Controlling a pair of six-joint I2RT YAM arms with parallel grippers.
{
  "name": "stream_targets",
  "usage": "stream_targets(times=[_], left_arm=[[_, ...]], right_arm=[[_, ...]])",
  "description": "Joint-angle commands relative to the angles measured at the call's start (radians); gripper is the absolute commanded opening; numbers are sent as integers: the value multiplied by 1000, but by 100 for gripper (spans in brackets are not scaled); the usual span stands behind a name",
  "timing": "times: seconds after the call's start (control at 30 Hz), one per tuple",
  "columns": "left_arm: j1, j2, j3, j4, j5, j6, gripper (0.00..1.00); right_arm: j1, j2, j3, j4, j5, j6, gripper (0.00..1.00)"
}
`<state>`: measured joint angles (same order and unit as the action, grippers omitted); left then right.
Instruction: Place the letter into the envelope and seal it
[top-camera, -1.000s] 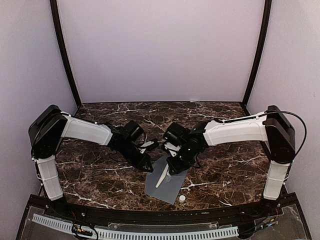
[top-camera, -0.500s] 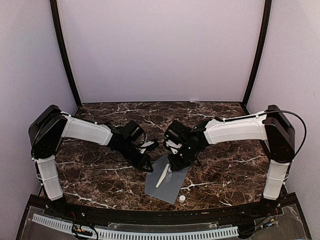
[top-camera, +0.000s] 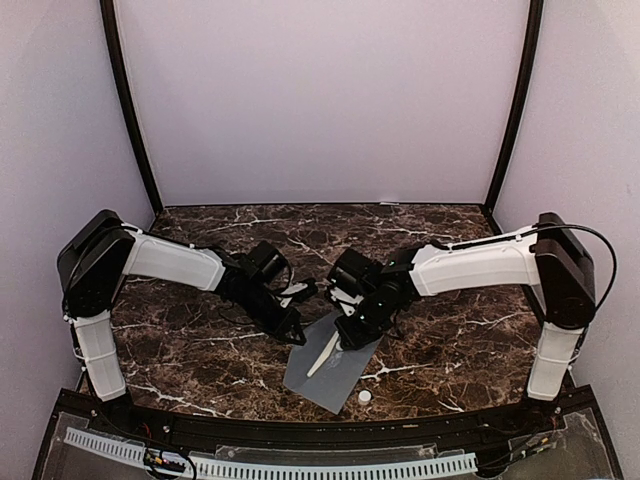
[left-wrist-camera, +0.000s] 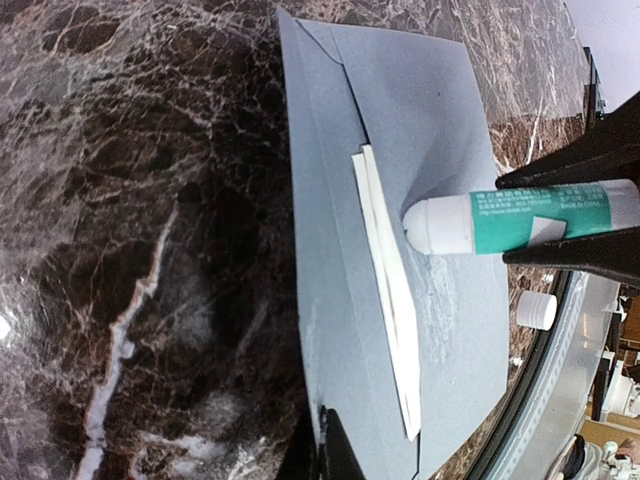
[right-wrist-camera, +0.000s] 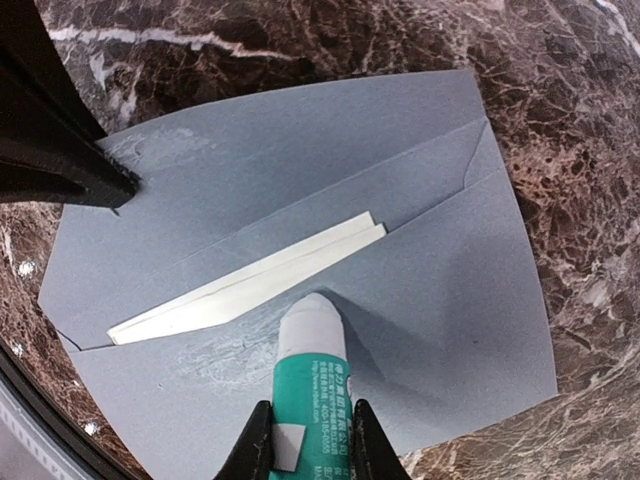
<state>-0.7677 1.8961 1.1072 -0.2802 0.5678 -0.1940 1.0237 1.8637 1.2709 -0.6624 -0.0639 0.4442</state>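
Observation:
The grey envelope (top-camera: 335, 378) lies flat on the marble table, flap open (right-wrist-camera: 300, 160). The cream letter (left-wrist-camera: 388, 290) shows as a narrow sliver at its mouth (right-wrist-camera: 250, 285). My right gripper (right-wrist-camera: 311, 415) is shut on a teal glue stick (right-wrist-camera: 312, 385), and the stick's white tip (left-wrist-camera: 440, 222) presses on the envelope just beside the letter. White glue smears mark the paper there. My left gripper (left-wrist-camera: 325, 445) is shut, its tips down on the flap's outer edge (right-wrist-camera: 115, 185). In the top view the left gripper (top-camera: 297, 337) is at the envelope's left edge and the right gripper (top-camera: 350, 335) is over the envelope, with a gap between them.
A small white cap (top-camera: 365, 397) lies on the table by the envelope's near right corner, close to the front rail (top-camera: 330, 432). The cap (left-wrist-camera: 536, 308) also shows in the left wrist view. Purple walls enclose the table.
The right gripper has slid the glue stick slightly toward the near left along the envelope. The envelope has turned a little. The left gripper has stayed in place.

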Motion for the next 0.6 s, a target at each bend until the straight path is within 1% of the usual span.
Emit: stream_targets(times=[0.0,0.57], left_arm=[[-2,2,0,-8,2,6,0],[-2,3,2,-10,-3,6,0]], right_arm=[[41,24,-43,-103,-60,19,0],[109,59,-24,-87,-166,31,0]])
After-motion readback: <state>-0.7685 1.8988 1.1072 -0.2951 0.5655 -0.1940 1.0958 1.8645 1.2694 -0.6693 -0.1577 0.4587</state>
